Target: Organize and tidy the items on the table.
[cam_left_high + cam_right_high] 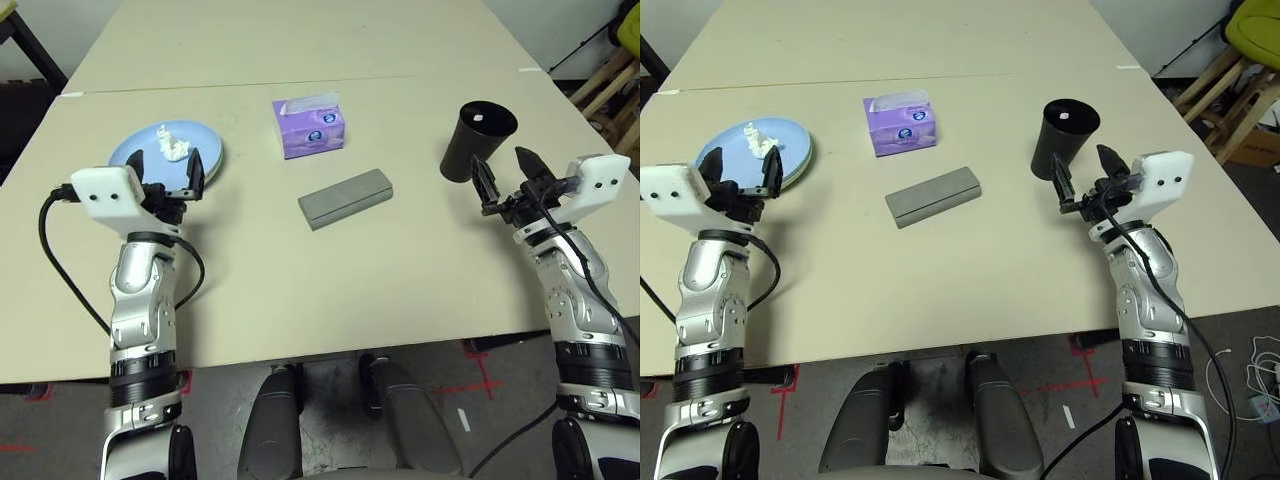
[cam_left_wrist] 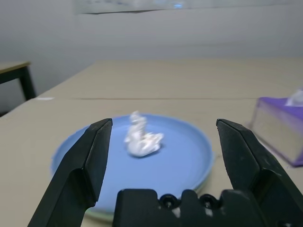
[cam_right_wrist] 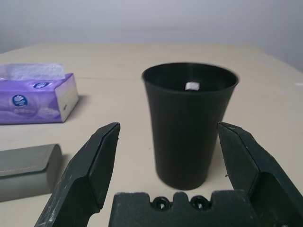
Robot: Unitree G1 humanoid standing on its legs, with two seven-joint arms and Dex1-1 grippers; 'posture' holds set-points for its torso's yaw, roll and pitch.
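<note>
While both grippers point(image 2: 164, 158) point(image 3: 169, 161) stand apart, green plate point(image 2: 101, 215) (mostly hidden) under blue plate point(image 2: 180, 165).

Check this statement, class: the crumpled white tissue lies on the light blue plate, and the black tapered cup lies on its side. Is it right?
Not quite: the black tapered cup stands upright, as the right wrist view shows. The crumpled white tissue does lie on the light blue plate.

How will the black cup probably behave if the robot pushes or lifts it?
The black cup may tip if pushed near its rim, since it is tall and narrows toward its base. It is probably light for its size, being hollow with an open top. The smooth, tapered wall looks fairly stiff, and might slide a little in the right gripper.
</note>
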